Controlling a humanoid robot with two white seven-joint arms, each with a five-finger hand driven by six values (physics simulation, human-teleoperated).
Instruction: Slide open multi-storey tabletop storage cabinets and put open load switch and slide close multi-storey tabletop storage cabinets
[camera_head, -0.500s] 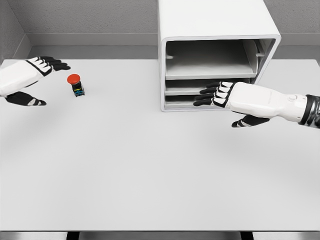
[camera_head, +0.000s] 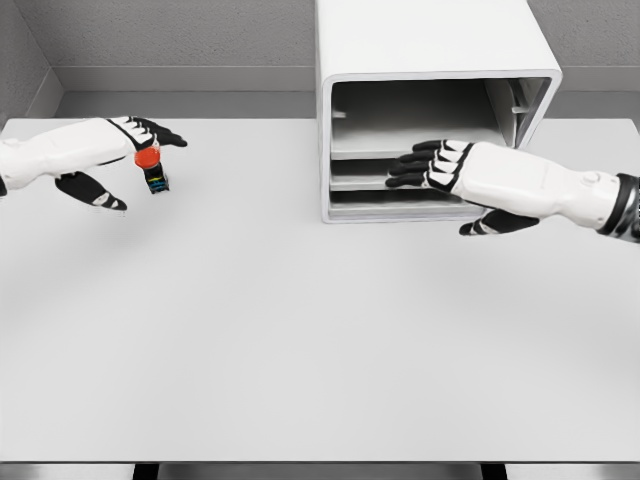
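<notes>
A white multi-storey cabinet (camera_head: 430, 40) stands at the back of the table, its front open and its trays visible. The load switch (camera_head: 152, 168), a small black body with a red round cap, sits on the table at the left. My left hand (camera_head: 125, 150) hovers right over it, fingers spread, the fingertips above the red cap and the thumb low at its left. My right hand (camera_head: 425, 165) is open, palm down, its fingertips in front of the middle tray (camera_head: 370, 170).
The white table (camera_head: 300, 330) stretches wide towards the front. A grey wall runs behind the cabinet.
The left hand moved right, from beside the switch to over its red cap. The right hand rose slightly, from the lower tray level to the middle tray.
</notes>
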